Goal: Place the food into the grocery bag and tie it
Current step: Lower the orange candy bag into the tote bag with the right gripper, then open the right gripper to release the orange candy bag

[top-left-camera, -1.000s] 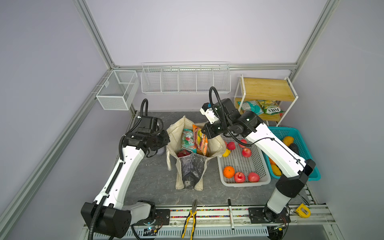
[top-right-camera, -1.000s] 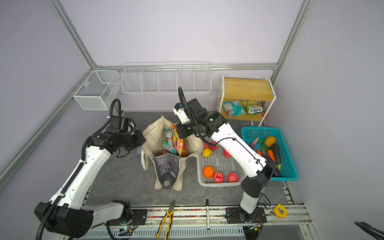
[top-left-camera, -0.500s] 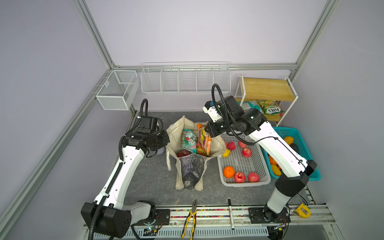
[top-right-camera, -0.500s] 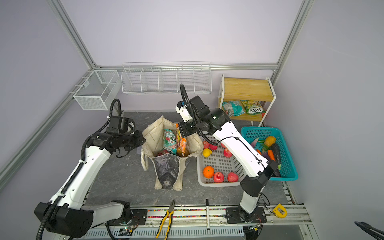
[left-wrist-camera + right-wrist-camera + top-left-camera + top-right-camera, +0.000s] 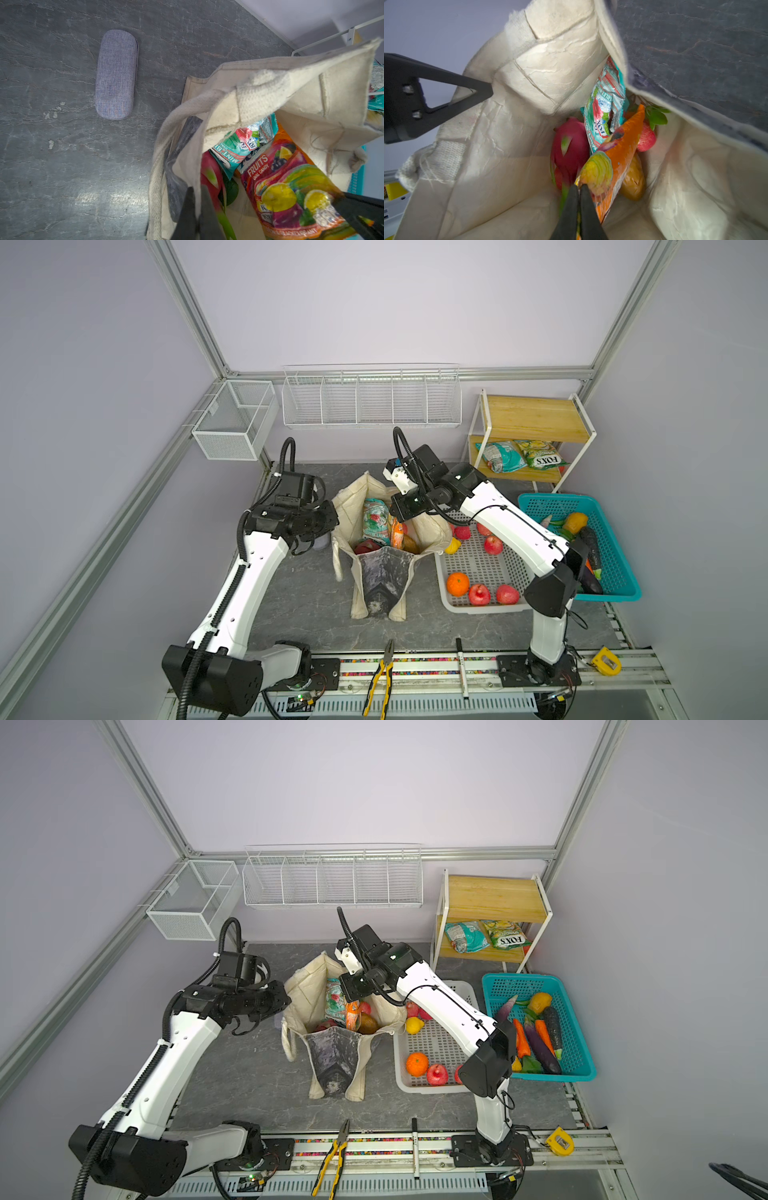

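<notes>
The grocery bag (image 5: 382, 585) (image 5: 332, 1056) stands open in the middle of the table in both top views. My left gripper (image 5: 332, 522) (image 5: 197, 205) is shut on the bag's left rim, holding the cream canvas (image 5: 270, 89) away from the mouth. My right gripper (image 5: 397, 524) (image 5: 579, 199) reaches down inside the bag, shut on the top edge of an orange fruit-candy packet (image 5: 623, 149) (image 5: 286, 187). Beside that packet lie a teal mint packet (image 5: 604, 108), a magenta dragon fruit (image 5: 569, 143), a red apple (image 5: 646, 137) and a brown fruit (image 5: 633, 178).
Right of the bag sits a white basket (image 5: 478, 609) with an orange (image 5: 457, 584), red apples and a lemon. Further right, a teal basket (image 5: 557, 498) holds vegetables. A wooden shelf (image 5: 532, 418) carries two packets. A grey case (image 5: 116, 74) lies left of the bag. Pliers (image 5: 380, 676) rest on the front rail.
My right gripper has sunk deeper into the bag with the orange packet, which now stands lower among the other food. The left arm has held still on the rim.
</notes>
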Robot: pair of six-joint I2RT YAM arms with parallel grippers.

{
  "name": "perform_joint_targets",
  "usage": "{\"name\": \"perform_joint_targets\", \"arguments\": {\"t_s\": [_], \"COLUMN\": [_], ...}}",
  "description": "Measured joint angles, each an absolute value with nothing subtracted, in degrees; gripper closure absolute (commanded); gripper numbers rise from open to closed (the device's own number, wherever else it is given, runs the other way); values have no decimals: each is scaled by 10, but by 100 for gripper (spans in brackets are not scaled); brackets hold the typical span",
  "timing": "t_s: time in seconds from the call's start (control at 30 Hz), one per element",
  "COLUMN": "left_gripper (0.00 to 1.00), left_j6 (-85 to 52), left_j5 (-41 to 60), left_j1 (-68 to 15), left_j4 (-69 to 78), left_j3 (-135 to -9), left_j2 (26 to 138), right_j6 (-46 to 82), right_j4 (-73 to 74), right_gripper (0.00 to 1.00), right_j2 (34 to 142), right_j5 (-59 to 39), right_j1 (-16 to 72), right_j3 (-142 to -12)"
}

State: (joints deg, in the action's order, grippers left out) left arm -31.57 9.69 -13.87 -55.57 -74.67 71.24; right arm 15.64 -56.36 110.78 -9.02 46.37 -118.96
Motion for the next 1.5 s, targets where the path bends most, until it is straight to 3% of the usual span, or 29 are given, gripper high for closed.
{"name": "perform_joint_targets", "arguments": {"t_s": [0.4,0.77,0.93,1.07,1.23,1.43,1.5], "left_gripper": [100,98,90,70,52,35,34], "left_j6": [-316,-316,-316,-319,-324,-339,-355], "left_j5": [97,90,86,75,62,35,11], "left_j1": [-139,-135,-135,-135,-134,-133,-131], "left_j4": [-556,-560,-561,-560,-560,-565,-577], "left_j3": [-747,-747,-747,-747,-747,-747,-747], "left_j2": [712,712,711,705,696,693,686], "right_j6": [156,155,151,147,141,136,136], "right_j4": [-518,-500,-504,-514,-526,-532,-533], "right_gripper": [91,65,56,52,51,48,47], "right_j2": [1117,1117,1117,1116,1112,1106,1105], "right_j5": [-103,-100,-89,-80,-69,-58,-54], "right_j1": [476,478,478,478,478,478,478], "right_j3": [-1133,-1107,-1133,-1167,-1202,-1223,-1227]}}
